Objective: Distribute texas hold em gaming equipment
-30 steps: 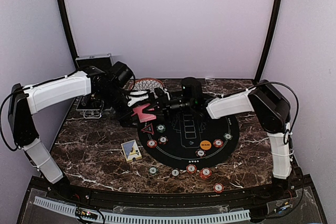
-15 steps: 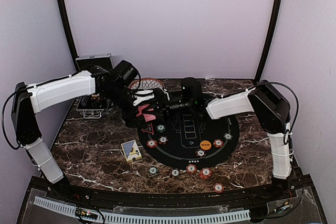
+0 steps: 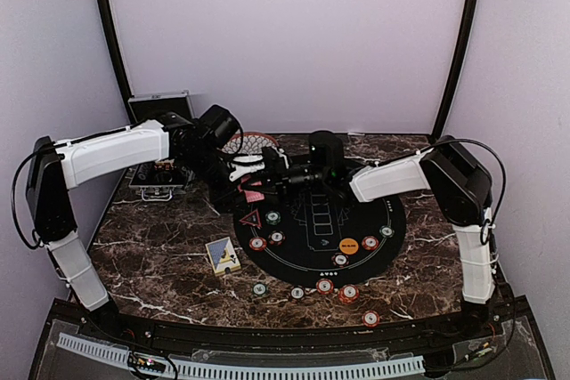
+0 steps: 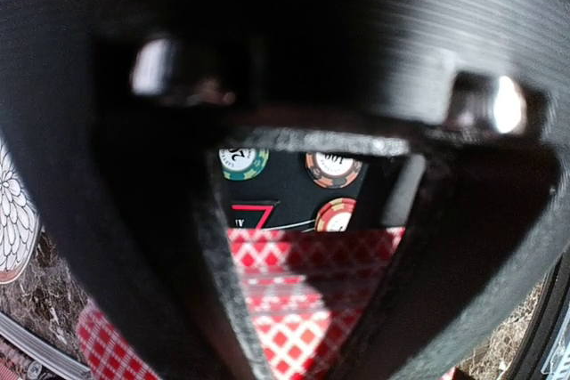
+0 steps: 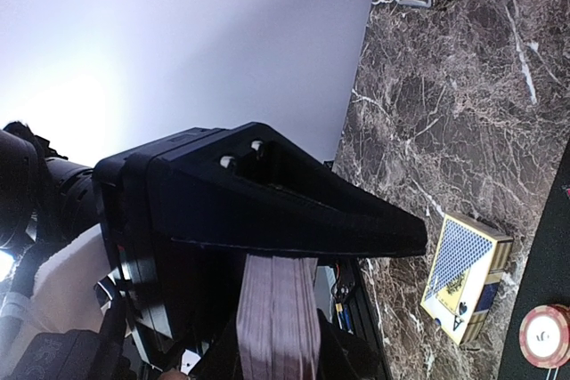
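My right gripper [image 3: 271,181] is shut on a thick deck of red-backed playing cards [image 5: 278,318], held edge-on under its upper finger [image 5: 267,211]. My left gripper [image 3: 243,199] meets it above the far left rim of the black round mat [image 3: 312,264]. Its jaws are closed on a red-checked card [image 4: 303,300] at the deck. Striped poker chips lie on the mat [image 3: 256,243] and on the marble in front of it [image 3: 324,286]. The red triangle marker [image 3: 250,218] and an orange button [image 3: 348,244] are also on the mat.
A blue-and-yellow card box [image 3: 222,255] lies on the marble left of the mat. The patterned bowl [image 3: 253,143] stands behind the grippers. A silver-edged black case [image 3: 160,106] stands at the back left, with an open part of it [image 3: 153,181] under the left arm.
The left arm has swung right, up to the deck in the right gripper. Its jaws opened and closed again. Less red card shows from above. The right arm has stayed put.
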Robot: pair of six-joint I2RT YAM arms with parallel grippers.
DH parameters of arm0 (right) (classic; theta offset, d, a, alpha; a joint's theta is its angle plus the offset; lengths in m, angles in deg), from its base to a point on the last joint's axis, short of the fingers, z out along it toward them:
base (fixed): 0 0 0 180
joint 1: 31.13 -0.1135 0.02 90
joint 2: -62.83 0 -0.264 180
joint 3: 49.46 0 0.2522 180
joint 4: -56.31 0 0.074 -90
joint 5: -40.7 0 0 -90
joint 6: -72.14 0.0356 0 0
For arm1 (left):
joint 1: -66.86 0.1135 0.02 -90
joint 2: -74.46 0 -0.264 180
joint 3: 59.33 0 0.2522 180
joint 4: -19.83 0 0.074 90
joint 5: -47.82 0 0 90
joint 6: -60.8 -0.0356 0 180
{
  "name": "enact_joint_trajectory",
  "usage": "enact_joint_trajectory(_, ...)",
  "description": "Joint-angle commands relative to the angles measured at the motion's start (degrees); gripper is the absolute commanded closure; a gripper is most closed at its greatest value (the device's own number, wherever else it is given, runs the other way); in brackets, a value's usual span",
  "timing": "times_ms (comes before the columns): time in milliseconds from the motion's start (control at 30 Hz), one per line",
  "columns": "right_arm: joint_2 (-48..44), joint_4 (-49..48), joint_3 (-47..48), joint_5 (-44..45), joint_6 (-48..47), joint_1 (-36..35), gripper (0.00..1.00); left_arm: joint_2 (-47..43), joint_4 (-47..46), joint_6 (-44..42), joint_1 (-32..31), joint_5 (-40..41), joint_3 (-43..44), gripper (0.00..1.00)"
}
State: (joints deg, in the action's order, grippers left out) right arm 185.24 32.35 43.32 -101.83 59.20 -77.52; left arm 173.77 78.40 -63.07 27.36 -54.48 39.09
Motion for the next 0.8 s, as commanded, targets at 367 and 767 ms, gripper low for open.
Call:
enact_joint_trajectory(367, 1.87, 4.49, 2.25, -1.21, -4.10, -0.54, 0.58, -0.06, 0.56, -1.55, -0.38, -0.52, 3.42, 0.67)
enact_joint_trajectory(767, 2.28, 1.39, 1.78, -1.24, -1.56, -0.63, 0.94, -0.34, -0.62, -0.52, -0.57, 1.35, 1.94, 0.48)
